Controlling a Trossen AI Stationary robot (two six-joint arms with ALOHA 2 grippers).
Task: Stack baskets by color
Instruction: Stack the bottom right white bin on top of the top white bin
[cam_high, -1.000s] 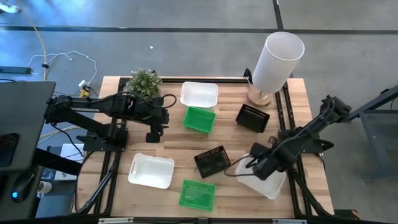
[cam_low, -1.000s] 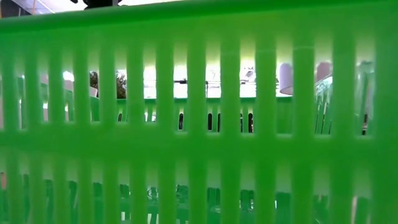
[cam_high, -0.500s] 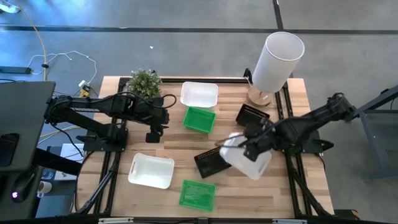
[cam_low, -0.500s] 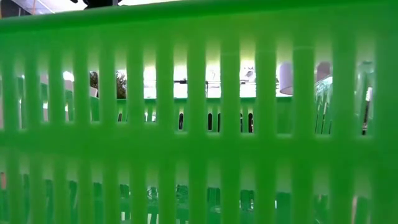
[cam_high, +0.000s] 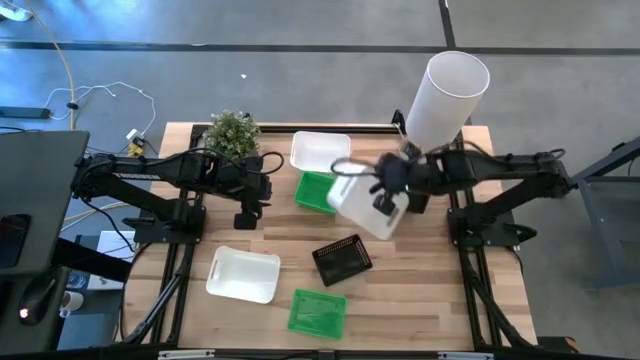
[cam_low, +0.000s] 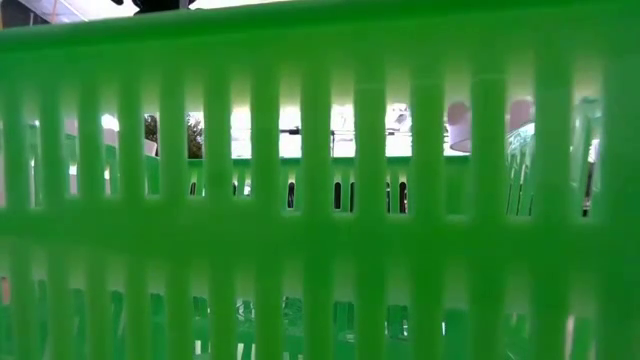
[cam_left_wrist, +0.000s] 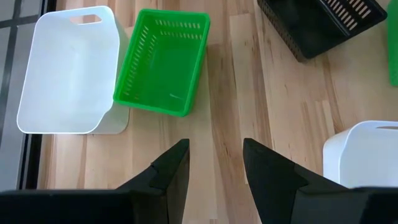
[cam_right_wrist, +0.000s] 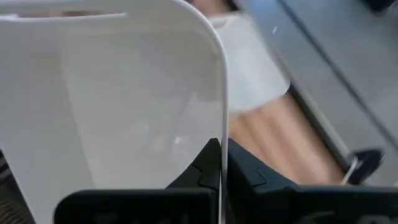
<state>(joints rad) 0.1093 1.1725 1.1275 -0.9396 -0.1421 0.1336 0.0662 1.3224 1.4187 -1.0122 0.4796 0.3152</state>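
From my low camera a green basket fills nearly everything, so I see the table only through its slats. In my right wrist camera, the white basket I'm carrying runs off the frame, and the tabletop beyond my fingers is blurred.

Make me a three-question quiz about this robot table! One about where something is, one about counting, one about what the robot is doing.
1. Where is the potted plant?
A. at the table's far left corner
B. inside a green basket
C. under the lamp

2. How many green baskets show from above?
A. five
B. none
C. two

3. What is the right tool doing?
A. resting open on the table
B. holding a white basket in the air
C. holding a black basket

Answers:
1 A, it stands at that corner.
2 C, one green basket by the middle and another green basket at the near edge.
3 B, its fingers pinch the white rim.
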